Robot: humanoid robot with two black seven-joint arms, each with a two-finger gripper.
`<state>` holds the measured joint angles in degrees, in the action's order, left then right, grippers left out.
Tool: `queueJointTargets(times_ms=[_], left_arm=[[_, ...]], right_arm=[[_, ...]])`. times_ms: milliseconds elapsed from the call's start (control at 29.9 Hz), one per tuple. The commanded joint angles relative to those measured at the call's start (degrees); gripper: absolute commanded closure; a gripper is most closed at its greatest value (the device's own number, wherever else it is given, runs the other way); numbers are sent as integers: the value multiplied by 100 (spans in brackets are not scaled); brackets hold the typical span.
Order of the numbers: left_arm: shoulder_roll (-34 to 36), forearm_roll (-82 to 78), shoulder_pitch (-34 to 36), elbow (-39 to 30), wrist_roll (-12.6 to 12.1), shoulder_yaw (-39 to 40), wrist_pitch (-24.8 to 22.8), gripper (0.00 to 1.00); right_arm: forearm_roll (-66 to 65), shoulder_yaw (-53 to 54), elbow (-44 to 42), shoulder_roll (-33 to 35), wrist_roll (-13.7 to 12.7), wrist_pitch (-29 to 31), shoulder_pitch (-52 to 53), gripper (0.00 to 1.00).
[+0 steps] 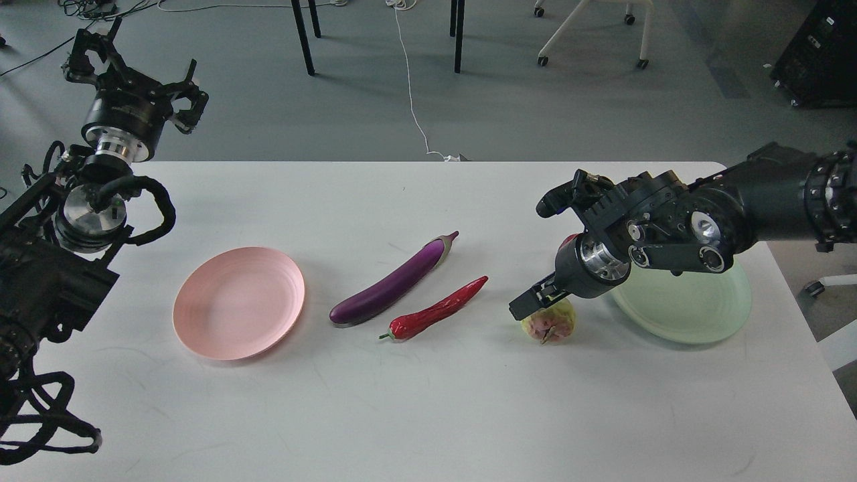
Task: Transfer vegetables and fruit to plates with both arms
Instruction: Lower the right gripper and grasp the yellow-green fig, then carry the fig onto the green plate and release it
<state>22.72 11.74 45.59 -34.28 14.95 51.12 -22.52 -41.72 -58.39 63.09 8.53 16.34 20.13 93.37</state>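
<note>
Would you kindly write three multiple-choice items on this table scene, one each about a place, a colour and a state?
1. Where does the eggplant lie?
A. on the pink plate
B. on the table between the pink plate and the chili
C. on the green plate

2. What colour is the chili?
A. red
B. yellow
C. purple

3. What is the right end effector doing?
A. resting on the pink plate
B. lifting the eggplant
C. reaching down at the bumpy fruit

Answers: 1 B, it lies on bare tabletop beside the chili. 2 A, its skin is red with a green stem. 3 C, its tip sits right over that fruit.
</note>
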Motion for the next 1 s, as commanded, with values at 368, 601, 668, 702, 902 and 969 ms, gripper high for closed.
queueJointTargets(times_ms=[368, 601, 668, 702, 902, 969], left_arm=[[66, 22, -33, 9, 8, 12, -7, 2], [162, 22, -33, 0, -10, 12, -16, 2], [197, 22, -33, 0, -18, 12, -16, 2], [206, 22, -33, 0, -10, 4, -24, 2], [250, 22, -77, 0, -10, 4, -33, 2], [242, 22, -85, 0, -1, 4, -33, 2]], right_arm=[[15, -120, -25, 113, -8, 9, 435, 50], [-572, -155, 326, 974, -184, 9, 664, 50], [-871, -155, 475, 1325, -237, 9, 673, 50], [-1038, -164, 511, 1518, -246, 9, 673, 50], [-1927, -164, 467, 2442, -254, -9, 428, 49], [-1927, -120, 484, 2601, -254, -35, 296, 49]])
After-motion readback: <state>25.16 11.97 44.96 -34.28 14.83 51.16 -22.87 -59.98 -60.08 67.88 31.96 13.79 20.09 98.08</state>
